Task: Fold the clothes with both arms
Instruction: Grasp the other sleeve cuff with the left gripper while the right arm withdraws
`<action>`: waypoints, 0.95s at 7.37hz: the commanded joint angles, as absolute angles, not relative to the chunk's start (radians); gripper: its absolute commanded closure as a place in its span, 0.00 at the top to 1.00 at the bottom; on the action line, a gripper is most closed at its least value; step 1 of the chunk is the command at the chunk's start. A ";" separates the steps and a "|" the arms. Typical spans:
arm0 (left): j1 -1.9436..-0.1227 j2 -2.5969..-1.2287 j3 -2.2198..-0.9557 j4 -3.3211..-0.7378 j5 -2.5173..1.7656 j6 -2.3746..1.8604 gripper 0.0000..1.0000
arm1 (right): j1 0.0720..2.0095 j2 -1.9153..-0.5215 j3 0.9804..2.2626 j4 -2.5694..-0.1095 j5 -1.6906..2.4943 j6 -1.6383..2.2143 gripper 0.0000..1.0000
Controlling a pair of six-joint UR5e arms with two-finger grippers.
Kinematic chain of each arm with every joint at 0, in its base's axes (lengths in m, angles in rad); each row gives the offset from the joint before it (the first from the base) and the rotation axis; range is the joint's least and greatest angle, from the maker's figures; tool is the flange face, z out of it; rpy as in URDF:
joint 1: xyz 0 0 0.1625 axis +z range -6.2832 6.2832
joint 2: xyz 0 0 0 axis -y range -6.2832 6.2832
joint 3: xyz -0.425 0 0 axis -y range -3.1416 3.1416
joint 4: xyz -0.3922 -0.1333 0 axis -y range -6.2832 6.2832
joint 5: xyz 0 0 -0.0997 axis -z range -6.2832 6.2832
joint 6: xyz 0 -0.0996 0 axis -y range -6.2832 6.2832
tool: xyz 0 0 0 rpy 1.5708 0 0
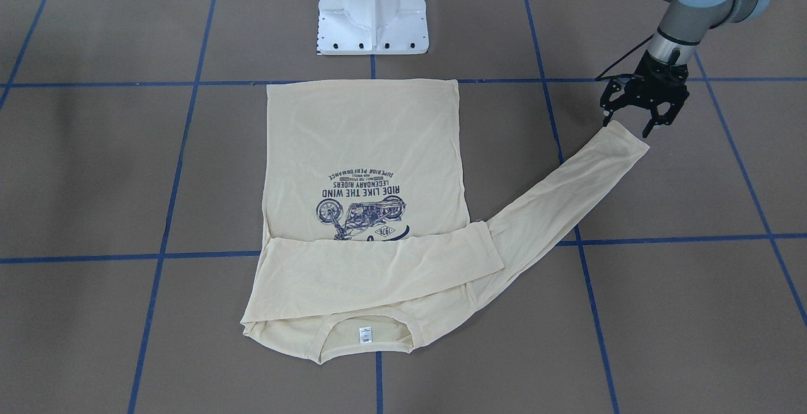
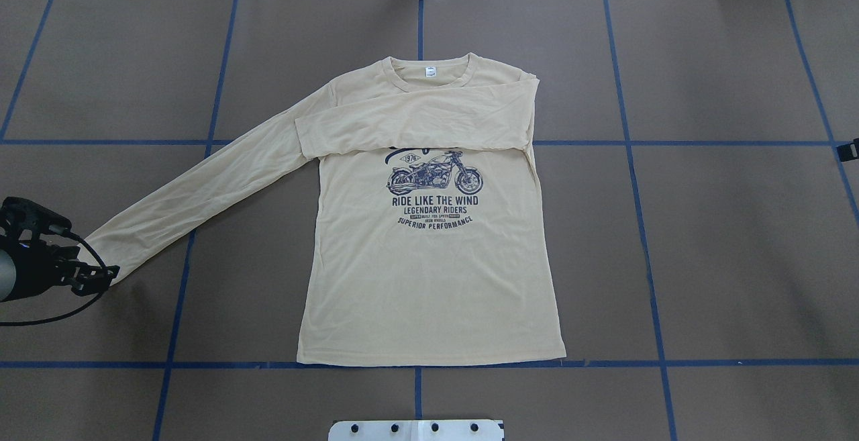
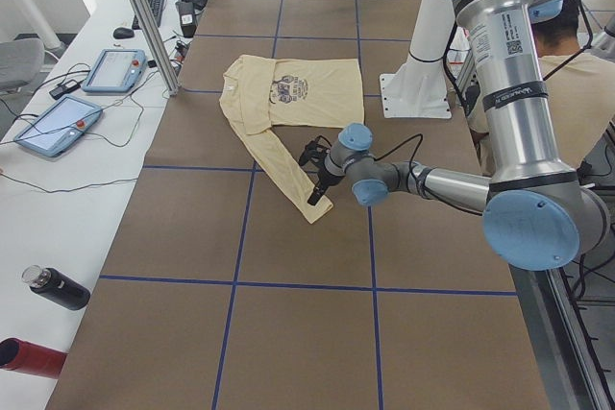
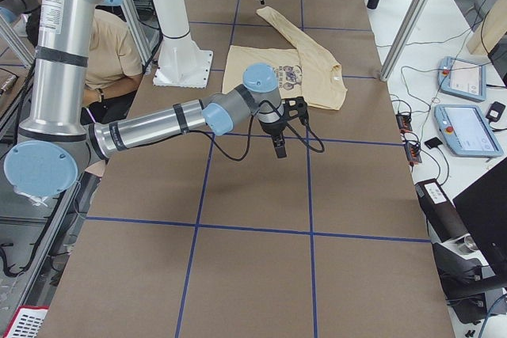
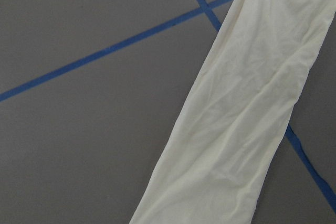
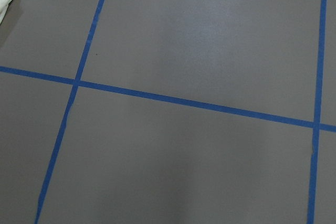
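Black grippers, two. The left gripper (image 1: 627,128) has its fingers spread wide astride the cuff (image 1: 625,142) of the outstretched sleeve (image 2: 201,192), clamping nothing. One shirt (image 2: 429,280) lies flat at centre, its other sleeve folded across the chest. The right gripper (image 4: 280,148) is well apart over the table (image 2: 704,260); opening cannot be told.

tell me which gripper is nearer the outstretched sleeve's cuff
Left. The left gripper is at the cuff, jaws open; the right gripper is over the table, across the shirt from it.
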State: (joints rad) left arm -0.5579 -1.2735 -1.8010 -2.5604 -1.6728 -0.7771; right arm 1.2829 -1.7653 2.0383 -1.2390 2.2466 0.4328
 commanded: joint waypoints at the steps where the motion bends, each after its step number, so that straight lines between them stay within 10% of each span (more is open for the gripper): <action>1: -0.546 -1.276 -1.773 -2.612 -1.666 -0.779 0.70 | 1.284 -1.760 2.037 -1.238 2.247 0.433 1.00; 7: -0.545 -1.261 -1.776 -2.640 -1.674 -0.778 0.59 | 1.282 -1.758 2.037 -1.238 2.247 0.440 1.00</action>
